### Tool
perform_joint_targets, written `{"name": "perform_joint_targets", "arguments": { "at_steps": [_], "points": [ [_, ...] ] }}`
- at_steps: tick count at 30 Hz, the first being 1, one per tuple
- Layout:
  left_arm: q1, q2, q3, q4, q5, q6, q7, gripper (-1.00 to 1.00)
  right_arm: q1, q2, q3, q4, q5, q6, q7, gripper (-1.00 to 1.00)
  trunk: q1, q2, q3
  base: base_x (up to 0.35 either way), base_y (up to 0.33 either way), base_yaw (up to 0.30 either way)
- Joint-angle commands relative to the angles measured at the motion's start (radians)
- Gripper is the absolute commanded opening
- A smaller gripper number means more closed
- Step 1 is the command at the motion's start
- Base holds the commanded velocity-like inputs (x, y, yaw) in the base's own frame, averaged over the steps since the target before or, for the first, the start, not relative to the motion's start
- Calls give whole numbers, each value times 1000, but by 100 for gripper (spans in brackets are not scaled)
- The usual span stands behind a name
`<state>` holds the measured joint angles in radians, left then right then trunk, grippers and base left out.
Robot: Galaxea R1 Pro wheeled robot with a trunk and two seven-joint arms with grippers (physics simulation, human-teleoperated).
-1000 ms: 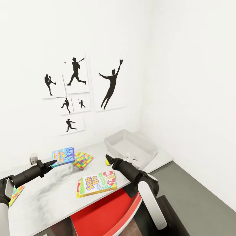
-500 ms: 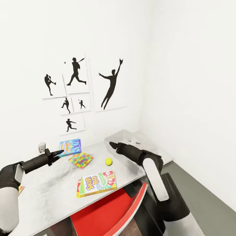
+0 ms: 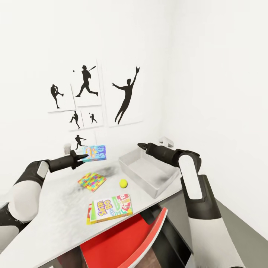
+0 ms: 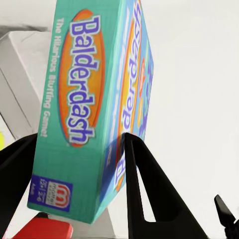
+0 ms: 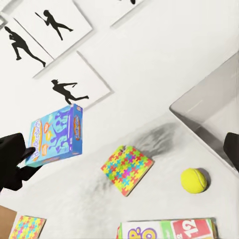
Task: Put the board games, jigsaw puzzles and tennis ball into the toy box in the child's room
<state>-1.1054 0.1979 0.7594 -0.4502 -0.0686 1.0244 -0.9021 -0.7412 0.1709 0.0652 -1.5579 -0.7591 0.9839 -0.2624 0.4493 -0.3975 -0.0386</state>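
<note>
My left gripper [image 3: 83, 156] is shut on the small blue board game [image 3: 95, 152], a "Balderdash" box [image 4: 89, 104], held in the air above the table [image 3: 56, 219] near the wall. My right gripper [image 3: 141, 146] looks open and empty, hovering over the far side of the light grey toy box [image 3: 149, 175]. The tennis ball [image 3: 123, 183] lies on the table just left of the toy box. A jigsaw puzzle [image 3: 92, 181] lies beneath the held box; another jigsaw puzzle [image 5: 27, 226] lies further along. The Skip-Bo board game [image 3: 111, 208] lies near the table's front edge.
A red chair [image 3: 123, 238] stands under the table's front edge. Black sports-silhouette pictures [image 3: 87, 100] hang on the white wall behind the table. The toy box sits in the corner, with grey floor [image 3: 230, 219] to its right.
My left gripper has lifted the blue board game off the table and carried it up and rightward. My right gripper rose from beside the tennis ball to above the toy box; the ball stayed.
</note>
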Motion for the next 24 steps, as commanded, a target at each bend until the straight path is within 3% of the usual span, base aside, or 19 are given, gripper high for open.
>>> {"name": "perform_joint_targets", "arguments": {
  "at_steps": [1, 5, 9, 14, 18, 22, 24],
  "points": [
    [-12, -14, 7, 5, -9, 3, 11, -100, -5, -1, -3, 1, -11, 5, -10, 100, 1, -3, -3, 0, 0, 0],
    [-38, -41, 9, 13, -8, 1, 75, -100, -30, -3, -5, 5, -10, 25, -9, 100, 1, -3, -3, 0, 0, 0],
    [-48, -49, 13, 14, -7, 0, 124, -100, -45, -3, -7, 5, -3, 42, -11, 100, 1, -3, -3, 0, 0, 0],
    [-59, -56, 14, 15, -7, -5, 132, -100, -67, -1, -2, -3, 1, 52, -50, 100, 1, -3, -3, 0, 0, 0],
    [-61, -76, 15, 15, -7, -34, 161, -100, -117, -4, 0, -4, -2, 61, -94, 100, 1, -3, -3, 0, 0, 0],
    [-62, -99, 18, 16, -4, -69, 228, -100, -183, -4, 2, -4, -5, 63, -110, 100, 1, -3, -3, 0, 0, 0],
    [-62, -115, 19, 23, 16, -96, 278, -100, -223, -4, 2, -4, -7, 63, -116, 100, 1, -3, -3, 0, 0, 0]
  ]
}}
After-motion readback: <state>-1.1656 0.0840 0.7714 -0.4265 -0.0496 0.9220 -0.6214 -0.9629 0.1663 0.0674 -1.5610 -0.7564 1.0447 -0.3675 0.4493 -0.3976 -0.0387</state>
